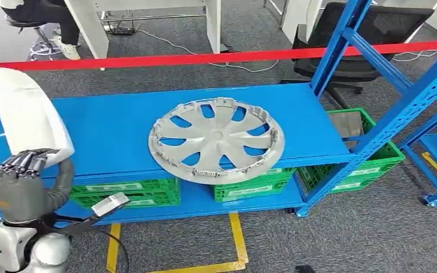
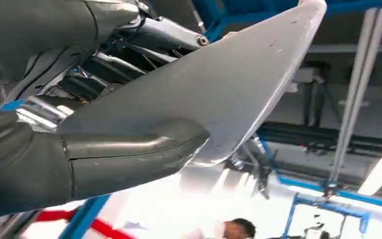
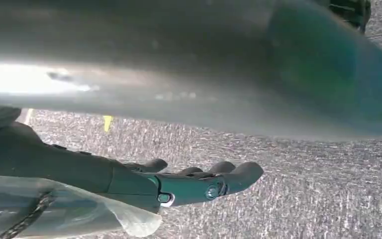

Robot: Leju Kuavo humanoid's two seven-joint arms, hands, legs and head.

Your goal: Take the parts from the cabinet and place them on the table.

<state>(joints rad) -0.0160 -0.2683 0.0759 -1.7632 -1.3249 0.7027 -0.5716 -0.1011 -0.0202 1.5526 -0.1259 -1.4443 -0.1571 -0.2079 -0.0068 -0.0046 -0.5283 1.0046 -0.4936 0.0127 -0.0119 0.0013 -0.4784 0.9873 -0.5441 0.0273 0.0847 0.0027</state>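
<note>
Blue shelf point(image 1: 108, 122): white panel point(image 1: 25, 111) between left fingers point(image 1: 25, 161).

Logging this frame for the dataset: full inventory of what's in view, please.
wheel cover: 1, silver-grey, flat on the blue shelf, overhanging its front edge
white panel: 1, white, curved, held at the shelf's left end
shelf rack: 1, blue
crates: at least 3, green, on the lower shelf
barrier tape: 1, red, behind the rack
office chair: 1, black, behind the rack
floor markings: yellow lines on grey floor
person: 1, seated, far left
left hand: grips the white panel
right hand: holds nothing, fingers extended
</note>
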